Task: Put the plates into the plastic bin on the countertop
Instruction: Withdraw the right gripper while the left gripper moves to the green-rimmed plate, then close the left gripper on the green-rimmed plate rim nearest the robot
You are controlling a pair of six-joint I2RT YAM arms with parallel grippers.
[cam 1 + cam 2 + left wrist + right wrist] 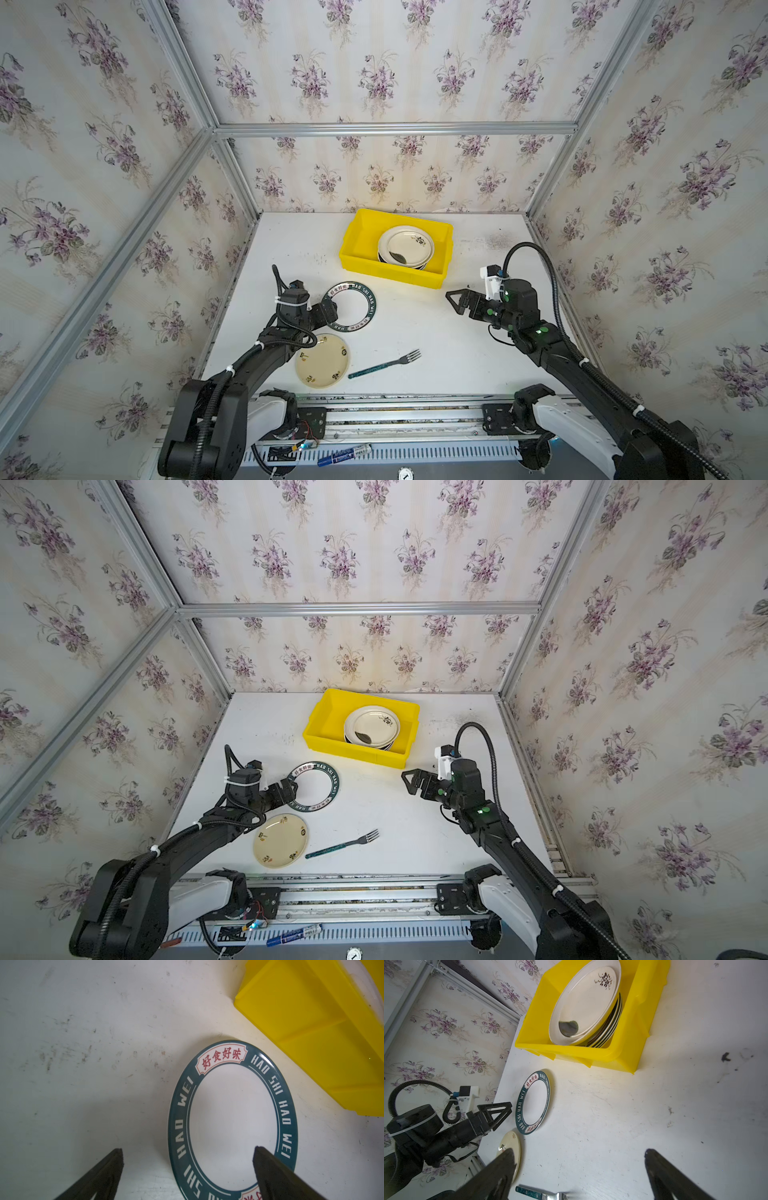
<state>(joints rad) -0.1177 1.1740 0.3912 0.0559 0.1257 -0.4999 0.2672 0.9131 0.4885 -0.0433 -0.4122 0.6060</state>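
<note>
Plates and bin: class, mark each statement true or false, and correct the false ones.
1. The yellow bin holds a stack of plates. True.
2. The teal-rimmed plate lies in the bin. False: it lies on the countertop.
3. The left gripper is open. True.
4. The fork rests on the cream plate. False: it lies on the countertop beside it.
5. The right gripper grips a plate. False: it is open and empty.

The left gripper point(188, 1149), spread wide, straddles the rim of the teal-rimmed plate point(232, 1124), near the yellow bin point(311, 1028).
</note>
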